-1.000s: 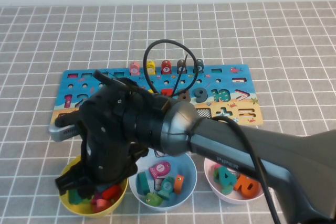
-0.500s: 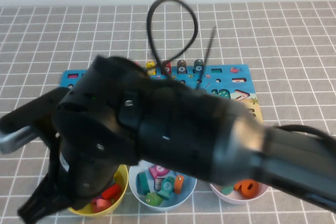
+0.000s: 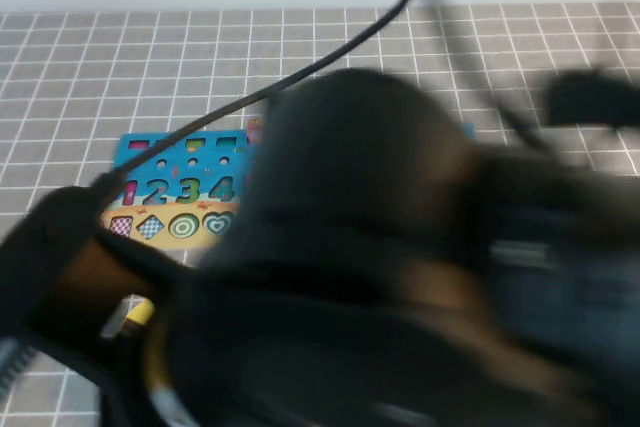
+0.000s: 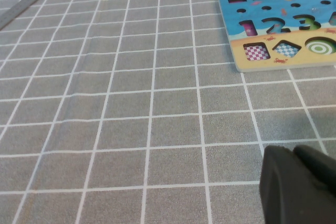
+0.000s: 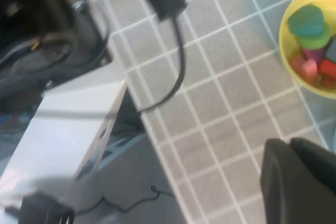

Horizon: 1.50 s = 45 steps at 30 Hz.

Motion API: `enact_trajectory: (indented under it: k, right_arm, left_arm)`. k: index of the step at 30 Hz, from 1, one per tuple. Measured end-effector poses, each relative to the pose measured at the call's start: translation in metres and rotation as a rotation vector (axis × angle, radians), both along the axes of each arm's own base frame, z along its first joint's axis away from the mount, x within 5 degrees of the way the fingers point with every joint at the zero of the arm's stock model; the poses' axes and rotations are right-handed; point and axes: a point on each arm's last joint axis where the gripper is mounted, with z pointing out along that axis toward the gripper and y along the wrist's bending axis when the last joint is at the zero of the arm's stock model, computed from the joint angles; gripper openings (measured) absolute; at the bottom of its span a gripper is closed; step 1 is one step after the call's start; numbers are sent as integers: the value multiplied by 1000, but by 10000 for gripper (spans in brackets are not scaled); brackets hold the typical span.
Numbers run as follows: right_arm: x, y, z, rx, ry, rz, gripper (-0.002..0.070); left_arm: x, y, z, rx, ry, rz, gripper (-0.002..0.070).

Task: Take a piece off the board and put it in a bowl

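Right wrist view gives us one yellow bowl [image 5: 314, 51] lying near the right gripper [image 5: 302, 182], off to one side of it and apart; we count roughly six coloured pieces inside, the slate-blue piece not distinguishable. That gripper's fingers are clenched together, holding nothing visible. We note one board [image 4: 283, 30], well apart from the left gripper [image 4: 299, 187]; that gripper is clenched.

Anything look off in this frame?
Yes: the right arm fills the high view, hiding most of the board. Right gripper is shut, off beside the yellow bowl, holding nothing visible. Left gripper hovers over bare table. Nothing spilled.
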Motion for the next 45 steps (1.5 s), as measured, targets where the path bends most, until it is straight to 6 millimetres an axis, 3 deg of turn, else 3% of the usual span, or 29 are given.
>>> enact_trajectory:
  k: [5, 12, 16, 25, 29, 32, 37, 41, 45]
  right_arm:
    - [-20, -42, 11, 6, -6, 38, -15]
    - [-48, -124, 1, -12, 41, 71, -15]
    - [-56, -155, 0, 21, 75, 84, -16]
    - [-57, -167, -34, 65, 46, 99, -16]
    - [-44, -178, -51, 174, 2, 52, -16]
    - [-27, -196, -71, 247, -42, -31, -17]
    - [-3, -247, -108, 388, -204, -298, -17]
    - [-7, -290, -132, 522, -362, -542, -17]
    - [-18, -315, -148, 608, -512, -708, -17]
  left_arm:
    - [0, 0, 0, 0, 0, 0, -3]
    - [0, 0, 0, 0, 0, 0, -3]
    - [0, 0, 0, 0, 0, 0, -3]
    - [0, 0, 0, 0, 0, 0, -3]
    - [0, 0, 0, 0, 0, 0, -3]
    - [0, 0, 0, 0, 0, 0, -3]
    - [0, 0, 0, 0, 0, 0, -3]
    - [0, 0, 0, 0, 0, 0, -3]
    - [0, 0, 0, 0, 0, 0, -3]
